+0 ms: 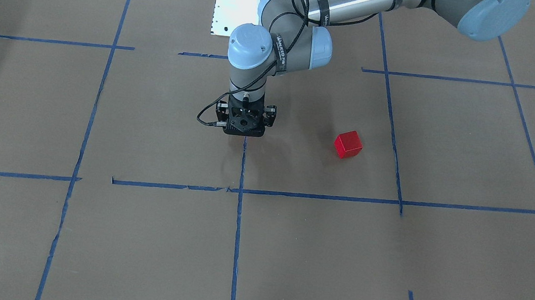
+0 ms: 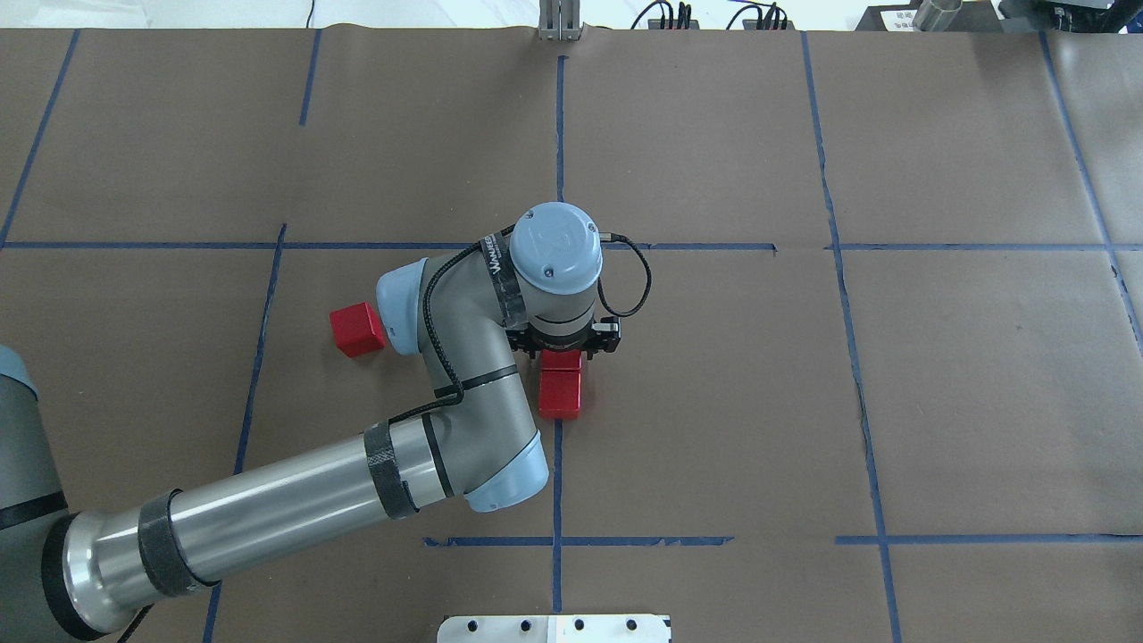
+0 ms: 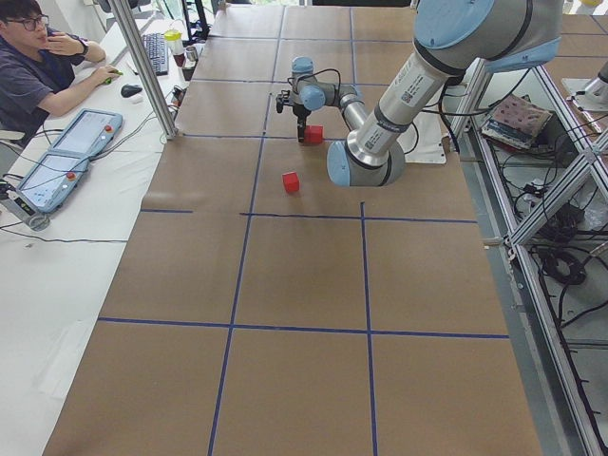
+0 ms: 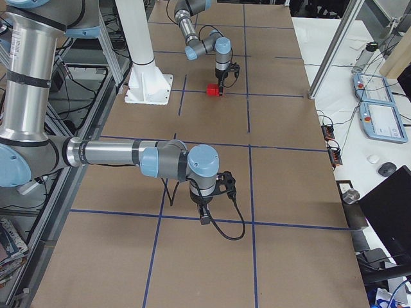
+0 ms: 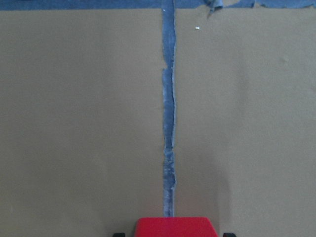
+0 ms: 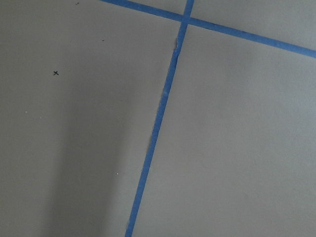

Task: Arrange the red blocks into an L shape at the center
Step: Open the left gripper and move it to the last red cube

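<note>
Surface [image 2: 964, 134]: brown paper, gridded with blue tape. Center [image 2: 600, 395]: mid-surface, on the long blue tape line [image 2: 557, 482], halfway between two crosswise tape lines. First red block [image 2: 560, 398]: resting at the center, on the long line. Second red block [image 2: 564, 361]: set against the first on its side toward the operators' edge, the two in a row along the line with no gap visible; partly hidden under the left hand. Third red block [image 2: 357, 329]: alone, well apart from the pair toward the robot-left edge of the surface, slightly askew to the grid. Left hand [image 2: 563, 348]: pointing straight down at the surface over the second red block; in the wrist view a fingertip [image 5: 118, 234] shows close beside the block on either side; released. Right hand [image 4: 204, 217]: pointing down, high over bare paper toward the robot-right edge, just beside a crosswise tape line; clenched or released, cannot tell
</note>
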### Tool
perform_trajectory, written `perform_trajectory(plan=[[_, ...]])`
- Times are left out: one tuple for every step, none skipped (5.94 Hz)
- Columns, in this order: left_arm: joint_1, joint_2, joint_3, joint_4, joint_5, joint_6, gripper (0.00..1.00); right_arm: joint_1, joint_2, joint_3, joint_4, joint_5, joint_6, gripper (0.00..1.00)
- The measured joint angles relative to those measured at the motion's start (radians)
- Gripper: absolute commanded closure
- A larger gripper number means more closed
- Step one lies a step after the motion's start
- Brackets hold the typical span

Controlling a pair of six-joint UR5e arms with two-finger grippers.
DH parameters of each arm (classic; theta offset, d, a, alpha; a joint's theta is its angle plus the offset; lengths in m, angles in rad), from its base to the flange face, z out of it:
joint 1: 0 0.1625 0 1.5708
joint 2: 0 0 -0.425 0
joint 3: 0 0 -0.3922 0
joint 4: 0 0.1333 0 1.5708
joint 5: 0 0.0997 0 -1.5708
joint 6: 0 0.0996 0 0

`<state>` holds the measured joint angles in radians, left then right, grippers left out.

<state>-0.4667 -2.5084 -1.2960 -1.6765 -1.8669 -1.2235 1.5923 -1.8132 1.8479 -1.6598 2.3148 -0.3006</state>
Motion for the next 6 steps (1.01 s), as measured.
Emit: perform_trajectory(plan=[[-0.006,-0.001,-0.009,0.0,0.0,0.007,0.0,0.0,0.0,-0.001,0.0,0.0,0.0,0.0],[-0.025,-0.001,-0.032,0.003,-0.007,0.011,0.0,0.0,0.0,-0.001,0.0,0.0,0.0,0.0],[-0.058,0.002,-0.064,0.007,-0.036,0.021,0.0,0.0,0.0,0.0,0.0,0.0,0.001,0.0],[-0.099,0.026,-0.11,0.015,-0.085,0.087,0.0,0.0,0.0,0.0,0.0,0.0,0.002,0.0],[-0.138,0.085,-0.175,0.023,-0.126,0.212,0.0,0.0,0.0,0.001,0.0,0.0,0.003,0.0],[-0.174,0.166,-0.25,0.024,-0.156,0.349,0.0,0.0,0.0,0.0,0.0,0.001,0.003,0.0]])
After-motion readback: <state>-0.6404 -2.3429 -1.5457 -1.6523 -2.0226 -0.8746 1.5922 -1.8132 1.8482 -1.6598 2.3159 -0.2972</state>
